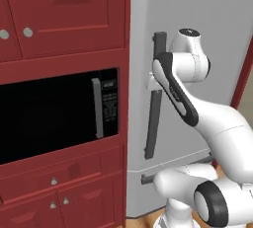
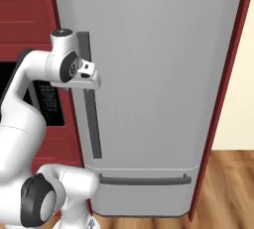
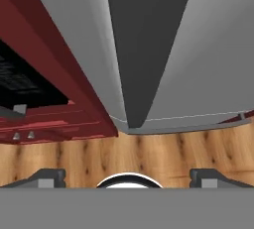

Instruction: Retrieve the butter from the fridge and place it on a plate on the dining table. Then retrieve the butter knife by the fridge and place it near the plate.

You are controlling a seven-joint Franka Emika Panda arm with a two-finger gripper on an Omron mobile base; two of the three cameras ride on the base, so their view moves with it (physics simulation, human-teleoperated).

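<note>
The fridge (image 2: 158, 74) stands with its door shut, a tall light-grey front with a long dark vertical bar handle (image 2: 93, 124). My gripper (image 2: 91, 80) sits right at the upper part of that handle (image 1: 153, 123). In the hand view, the gripper (image 3: 130, 176) is open, its two fingertips (image 3: 47, 176) far apart at the bottom. The dark handle (image 3: 144, 49) runs away from me in line with the gap, and nothing is held. The butter is hidden behind the closed door. The plate, the dining table and the butter knife are out of view.
A black microwave (image 1: 49, 113) is built into red cabinets (image 1: 64, 15) just left of the fridge. The fridge's lower drawer has a horizontal bar handle (image 2: 144, 179). A dark-red panel (image 2: 225, 89) borders the fridge's right side, above a wooden floor (image 2: 228, 188).
</note>
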